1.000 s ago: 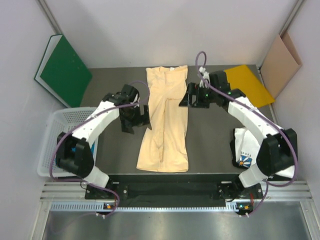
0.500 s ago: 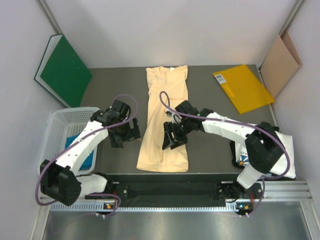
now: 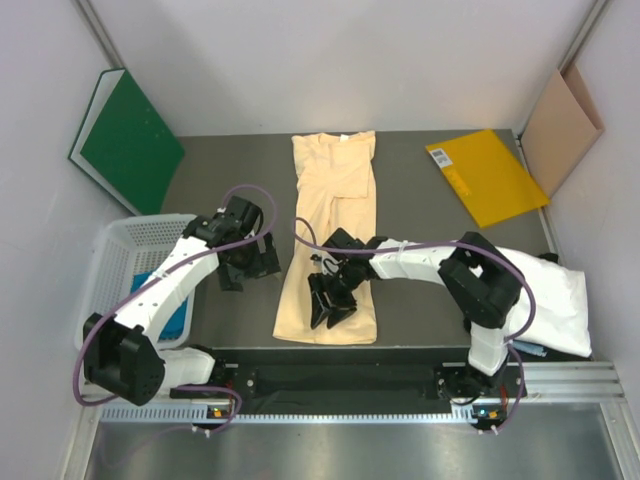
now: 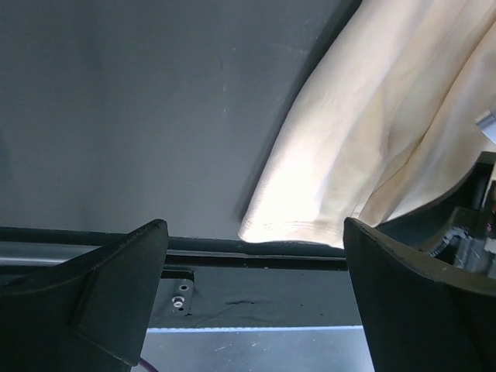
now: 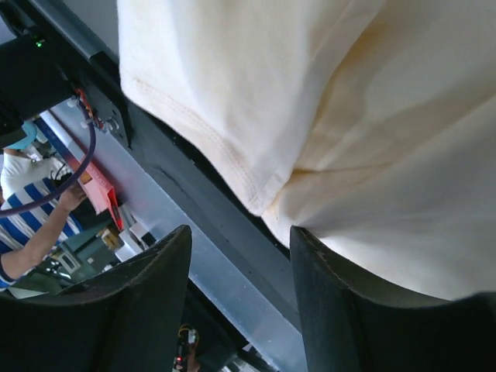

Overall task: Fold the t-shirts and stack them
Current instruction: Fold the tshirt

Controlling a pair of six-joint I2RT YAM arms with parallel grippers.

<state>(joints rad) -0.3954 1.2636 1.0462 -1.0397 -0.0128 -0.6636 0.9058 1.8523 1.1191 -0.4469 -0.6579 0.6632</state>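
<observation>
The pale peach-yellow t-shirt lies folded into a long strip down the middle of the table, its hem at the near edge. My right gripper hovers over its near end. In the right wrist view the right gripper has its jaws partly apart with nothing between them, and the hem corner is just beyond the tips. My left gripper stands wide open left of the strip, and in its wrist view the left gripper is empty. A white t-shirt lies at the right. Teal-blue cloth shows in the basket.
A white basket sits off the table's left side. A green folder leans at the back left, a bright-yellow folder lies at the back right, and a brown folder leans on the right wall.
My right gripper has swung from the shirt's far right side to over its near end, and its jaws have narrowed. The left gripper has drawn slightly nearer and stays open.
</observation>
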